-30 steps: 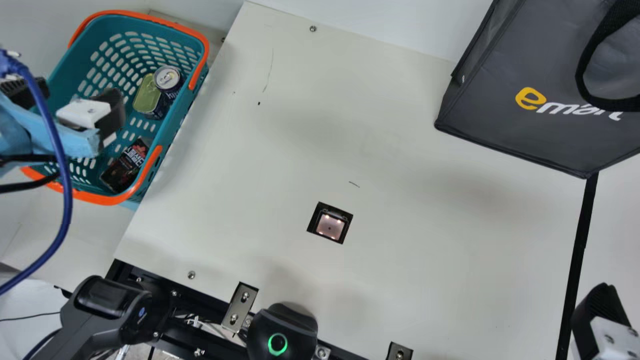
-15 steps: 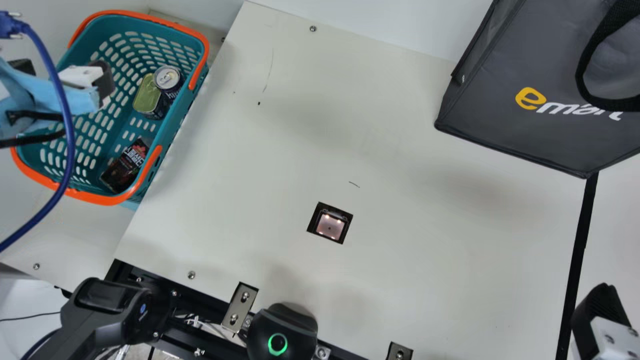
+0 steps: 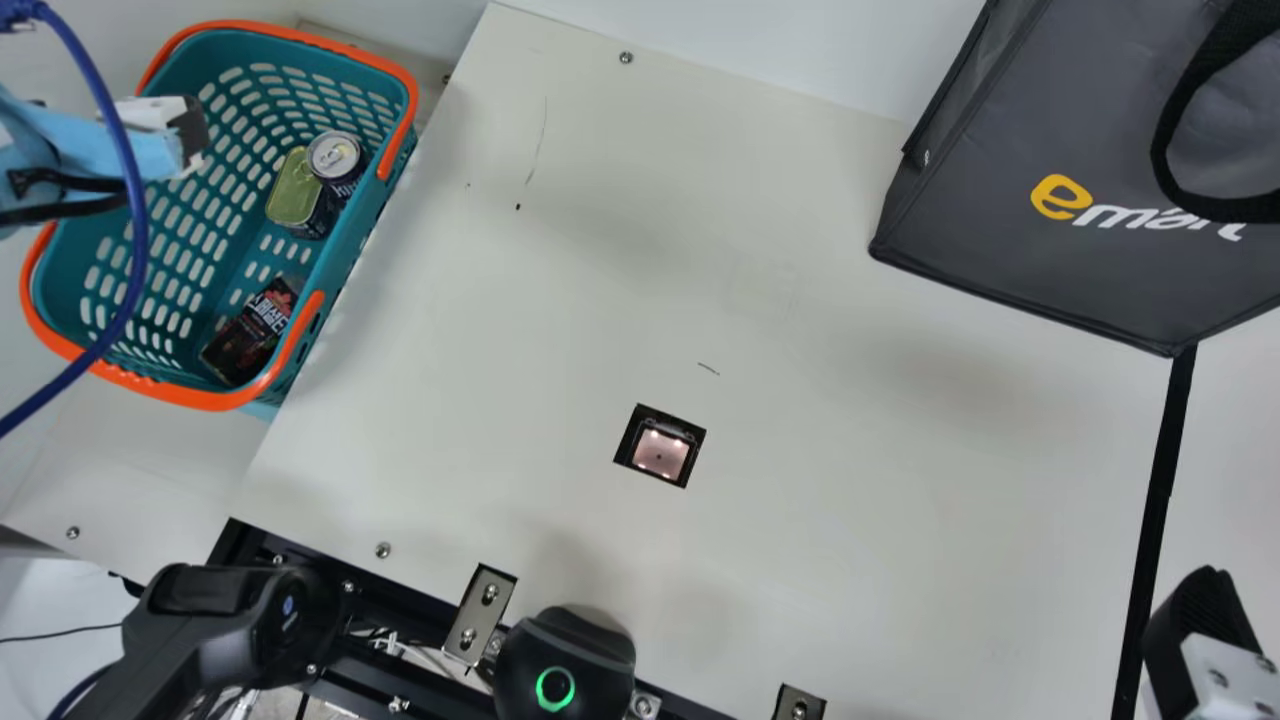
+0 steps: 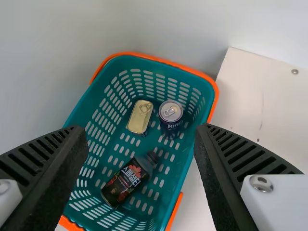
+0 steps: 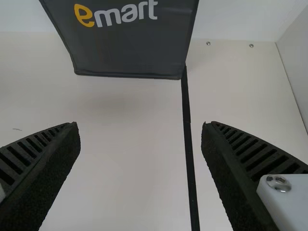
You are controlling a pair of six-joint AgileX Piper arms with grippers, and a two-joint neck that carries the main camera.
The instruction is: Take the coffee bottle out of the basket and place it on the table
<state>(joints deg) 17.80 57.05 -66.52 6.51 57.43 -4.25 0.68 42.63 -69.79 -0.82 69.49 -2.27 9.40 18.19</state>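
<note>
In the main view the teal basket (image 3: 362,240) sits at the far left of the cream worktop (image 3: 780,260), and the coffee bottle (image 3: 250,335) lies inside it, in the near part, close by the right wall. In the left wrist view the left tool (image 4: 142,134) is spread wide, holding nothing, over the basket; the bottle slants with its cap towards the can (image 4: 170,115). The step in hand looks like lining up for the grasp: best to turn the fingers across the body, drop straight in, keep one clear of that wall, close around the label, then lift well above the rim before swinging right. In the right wrist view the right tool (image 5: 140,130) is open and empty, and is best left out of this.
</note>
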